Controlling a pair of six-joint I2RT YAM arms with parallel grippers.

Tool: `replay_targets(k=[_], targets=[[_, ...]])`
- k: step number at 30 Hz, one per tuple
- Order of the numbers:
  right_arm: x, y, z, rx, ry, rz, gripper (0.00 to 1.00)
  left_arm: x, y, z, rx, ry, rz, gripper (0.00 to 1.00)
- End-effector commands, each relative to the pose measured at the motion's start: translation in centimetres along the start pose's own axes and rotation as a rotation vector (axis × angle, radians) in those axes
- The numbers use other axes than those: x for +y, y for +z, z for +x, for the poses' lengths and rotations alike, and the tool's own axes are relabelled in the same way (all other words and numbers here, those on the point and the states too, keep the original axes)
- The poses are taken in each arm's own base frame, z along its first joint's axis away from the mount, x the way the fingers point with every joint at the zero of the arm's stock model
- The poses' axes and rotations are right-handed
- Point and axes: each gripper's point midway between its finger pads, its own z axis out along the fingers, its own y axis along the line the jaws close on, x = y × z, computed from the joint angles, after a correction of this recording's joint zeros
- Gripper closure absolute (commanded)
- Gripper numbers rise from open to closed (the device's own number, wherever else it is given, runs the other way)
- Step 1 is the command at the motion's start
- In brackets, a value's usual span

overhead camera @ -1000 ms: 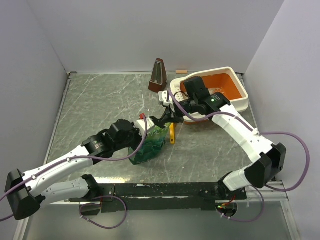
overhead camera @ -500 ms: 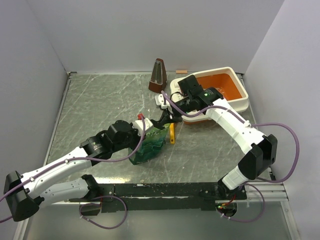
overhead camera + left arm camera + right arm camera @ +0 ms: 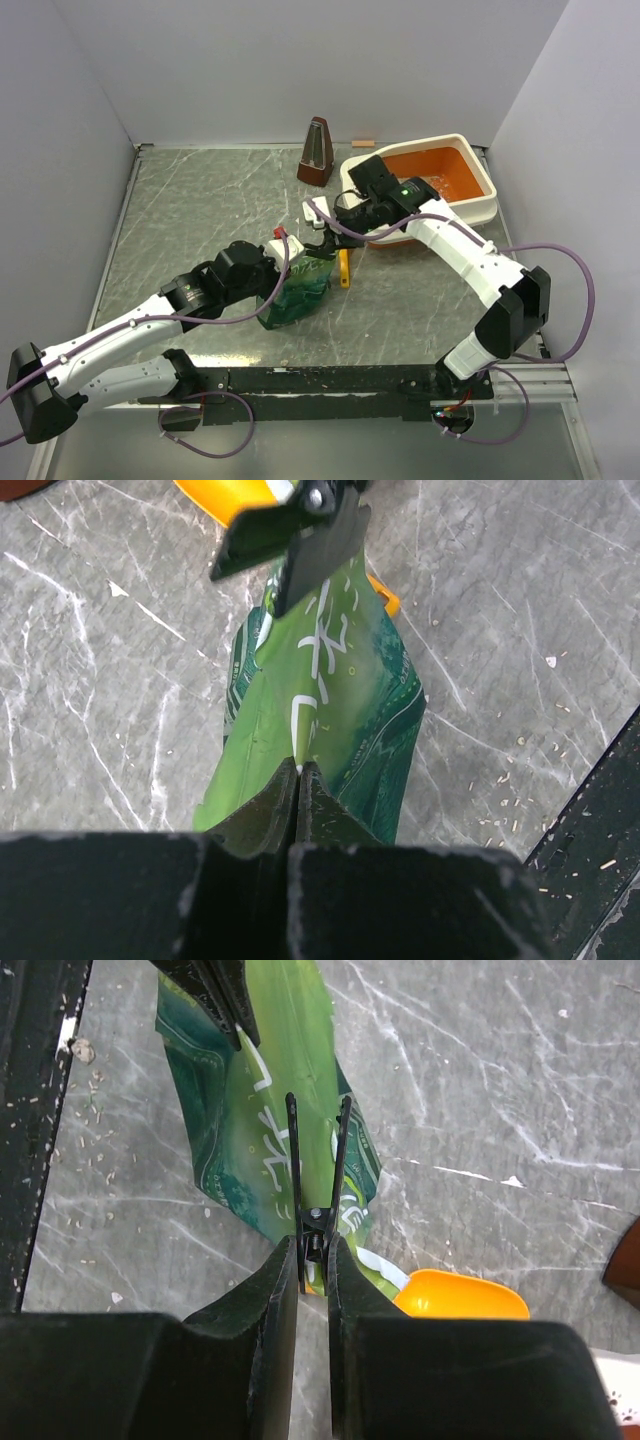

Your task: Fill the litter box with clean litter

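Bright even light, soft shadows, sharp

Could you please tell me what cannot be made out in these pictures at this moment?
Green bag contents: opaque in every view.
Litter box floor: top view, the right arm covers its near-left corner; what lies on it is too small to tell.
Orange scoop: right wrist view, only the bowl shows; the bag covers the rest.
Black scissors in the right pincer: whether they bite the bag is unclear in both wrist views.
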Motion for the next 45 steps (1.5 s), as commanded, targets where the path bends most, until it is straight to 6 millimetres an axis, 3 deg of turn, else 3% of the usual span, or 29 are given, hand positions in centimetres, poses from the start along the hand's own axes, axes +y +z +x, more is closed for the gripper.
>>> replay_targets(k=[1,11,20,30,36,43,44,45], targets=[[0.4,1.2,2.7,0.118,0.012,-0.038,1.00,0.4,-0.7,0.6,0.017,-0.019,-0.030,0.99],[3.2,3.3,3.2,0.113,-0.038,-0.132,1.00,1.0,-0.7,1.0,0.029,-0.018,-0.065,0.99],[4.4,6.2,5.5,0.235,-0.007,-0.217,1.00,1.6,-1.1,0.5,0.006,-0.021,-0.096,0.99],[6.8,9.3,3.7,0.065,0.004,-0.288,0.98,1.8,-1.1,0.4,0.002,-0.021,-0.107,0.99],[7.9,11.8,3.0,-0.033,0.019,-0.288,0.90,1.8,-1.0,0.4,0.007,-0.021,-0.107,0.99],[8.4,13.0,2.9,-0.061,0.046,-0.291,0.82,1.8,-1.0,0.4,0.008,-0.022,-0.108,0.99],[8.3,13.0,2.8,-0.066,0.050,-0.289,0.78,1.8,-1.0,0.4,0.008,-0.021,-0.108,0.99],[8.3,12.9,2.7,-0.071,0.055,-0.287,0.58,1.9,-1.0,0.4,0.008,-0.022,-0.110,0.99]])
